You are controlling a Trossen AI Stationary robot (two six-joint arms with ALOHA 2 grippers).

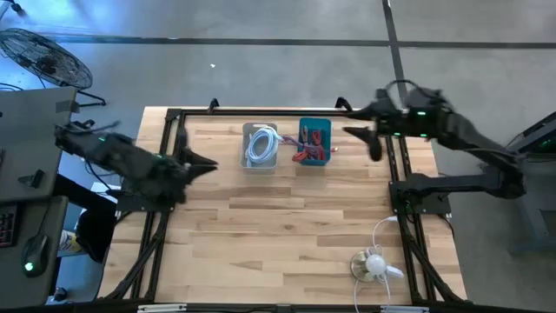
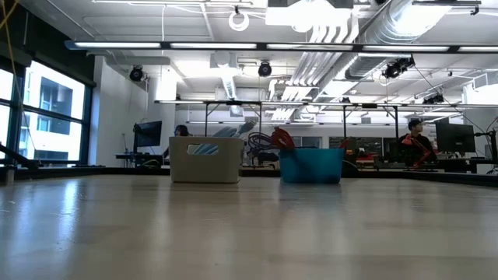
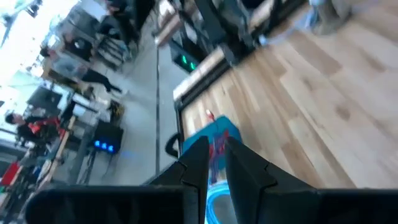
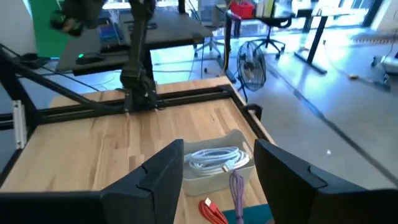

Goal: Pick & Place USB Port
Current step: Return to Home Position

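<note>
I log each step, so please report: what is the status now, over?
Left gripper at table's left side, right gripper open at right side, both empty. White cable in gray bin, red cables in blue bin. White fan apart from bins.

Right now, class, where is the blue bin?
In the high view, the blue bin sits near the table's top edge, just right of the gray bin.

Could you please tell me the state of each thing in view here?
Left pincer: narrowly open, empty.
Right pincer: wide open, empty.
Gray bin: upright, holds coiled white cable.
Blue bin: upright, holds tangled cables.
Table fan: running or not, cannot tell.
</note>
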